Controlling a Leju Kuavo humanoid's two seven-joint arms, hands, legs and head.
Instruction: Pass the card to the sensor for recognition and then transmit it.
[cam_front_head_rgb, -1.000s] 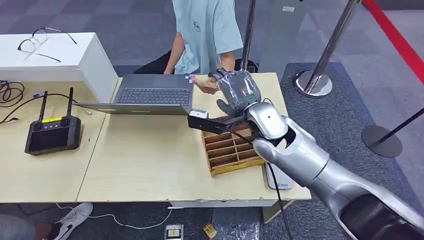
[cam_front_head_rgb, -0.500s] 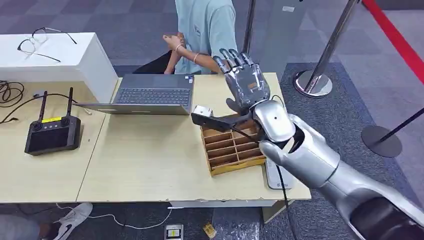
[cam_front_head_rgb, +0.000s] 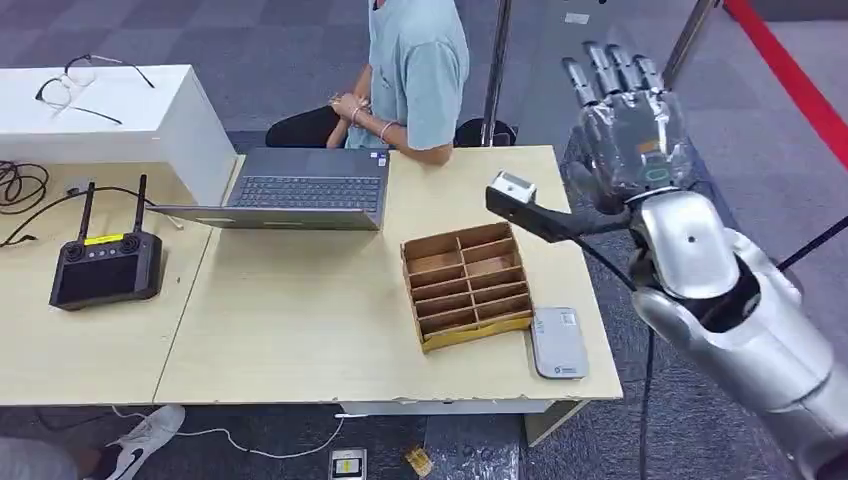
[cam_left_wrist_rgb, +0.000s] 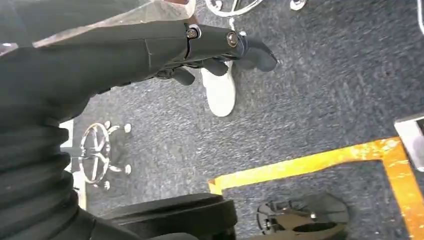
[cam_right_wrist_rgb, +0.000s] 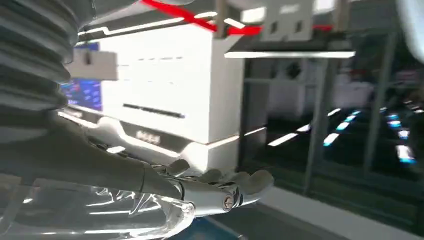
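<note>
— Right hand (cam_front_head_rgb: 625, 135)?
— Raised past the table's (cam_front_head_rgb: 300, 330) right edge, fingers straight, spread wide, holding nothing.
— Left hand (cam_left_wrist_rgb: 210, 50)?
— Hanging over carpet; finger state unclear.
— Card?
— Cannot tell. Sensor (cam_front_head_rgb: 558, 342) flat beside the tray (cam_front_head_rgb: 466, 285) — long axis front-to-back.

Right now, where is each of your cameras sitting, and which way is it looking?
Head view: high on my body, looking down at the table and the person; my raised right hand shows.
Left wrist view: behind my left hand, facing the carpet.
Right wrist view: behind my right hand, facing a bright white wall.
Shared: the head and right wrist views both show my right hand, fingers spread.
</note>
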